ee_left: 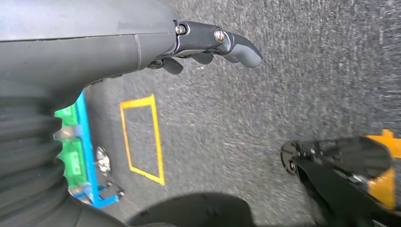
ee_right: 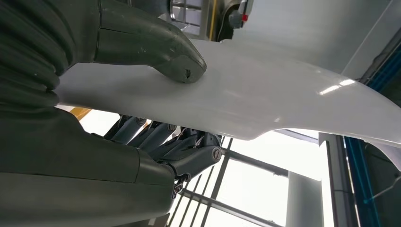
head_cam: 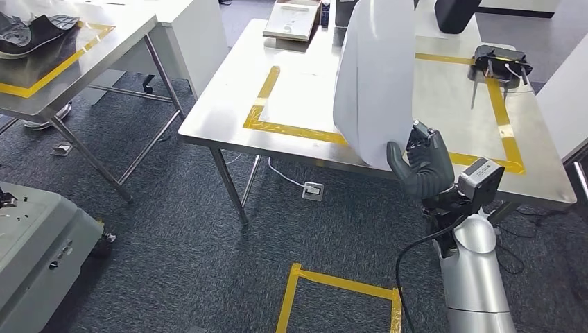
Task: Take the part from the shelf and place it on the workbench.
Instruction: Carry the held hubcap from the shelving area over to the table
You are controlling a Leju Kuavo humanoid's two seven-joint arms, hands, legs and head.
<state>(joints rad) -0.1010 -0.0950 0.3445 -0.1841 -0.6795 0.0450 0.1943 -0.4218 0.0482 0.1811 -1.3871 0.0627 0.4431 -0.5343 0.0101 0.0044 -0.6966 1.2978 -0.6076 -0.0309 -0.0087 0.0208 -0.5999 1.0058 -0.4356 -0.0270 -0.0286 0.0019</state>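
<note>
White part point(head_cam: 374, 83) — right hand point(head_cam: 424, 168) grips it.

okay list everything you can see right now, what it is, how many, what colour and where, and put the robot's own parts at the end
white part: one, white, curved panel held up over the near workbench
workbench: one, steel, ahead, yellow tape rectangle on top
second steel table: one, far left, yellow tape, dark moulded piece on it
tray: one, beige, workbench's far edge
black device: one, with cables, far right on the workbench
floor tape squares: at least two, yellow, on grey carpet
grey machine cover: one, lower left
right hand: one, dark grey, grips the part's lower edge
left hand: one, dark grey, over the carpet, holds nothing
</note>
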